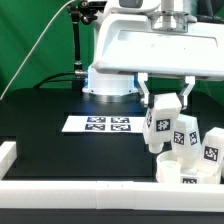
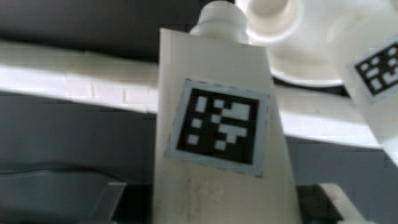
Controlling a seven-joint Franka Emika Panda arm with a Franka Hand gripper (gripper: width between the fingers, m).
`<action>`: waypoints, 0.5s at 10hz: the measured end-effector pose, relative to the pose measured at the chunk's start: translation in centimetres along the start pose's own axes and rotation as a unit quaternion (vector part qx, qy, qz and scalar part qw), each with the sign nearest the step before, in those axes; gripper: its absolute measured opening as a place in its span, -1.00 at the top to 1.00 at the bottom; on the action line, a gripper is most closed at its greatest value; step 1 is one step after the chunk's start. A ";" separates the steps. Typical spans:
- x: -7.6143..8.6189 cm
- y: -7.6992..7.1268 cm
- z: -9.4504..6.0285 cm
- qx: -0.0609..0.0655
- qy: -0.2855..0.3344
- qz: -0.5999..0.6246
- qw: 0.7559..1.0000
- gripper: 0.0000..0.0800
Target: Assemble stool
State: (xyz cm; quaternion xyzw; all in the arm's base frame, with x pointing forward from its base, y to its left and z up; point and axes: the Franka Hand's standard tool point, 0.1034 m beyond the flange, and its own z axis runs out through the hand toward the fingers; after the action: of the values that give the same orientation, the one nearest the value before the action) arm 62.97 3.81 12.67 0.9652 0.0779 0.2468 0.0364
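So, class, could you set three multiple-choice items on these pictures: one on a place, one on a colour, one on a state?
1. In the exterior view, where does the marker board lie relative to the gripper?
A. To the exterior view's left of it
B. To the exterior view's right of it
C. Directly beneath it

2. What colour is the table?
A. Green
B. Black
C. Red

3. What is the gripper doing?
A. Open, holding nothing
B. Shut on the marker board
C. Shut on a white tagged leg

Answers:
1 A, since the board lies flat well to the left of the gripper.
2 B, since the surface around the board is black.
3 C, since the wrist view shows the leg standing between the fingers.
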 end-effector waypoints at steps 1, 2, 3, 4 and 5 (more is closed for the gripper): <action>-0.1 -0.1 0.1 -0.003 0.020 -0.019 1.000 0.18; 0.0 -0.1 0.1 -0.003 0.017 -0.036 0.999 0.18; 0.5 -0.2 0.0 -0.003 0.020 -0.049 0.999 0.18; 0.6 -0.4 0.0 -0.002 0.020 -0.050 0.999 0.18; 0.5 -0.4 0.0 -0.002 0.020 -0.050 0.999 0.18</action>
State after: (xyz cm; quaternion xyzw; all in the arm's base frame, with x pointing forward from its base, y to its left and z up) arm 63.38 4.25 12.84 0.9550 0.1258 0.2640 0.0491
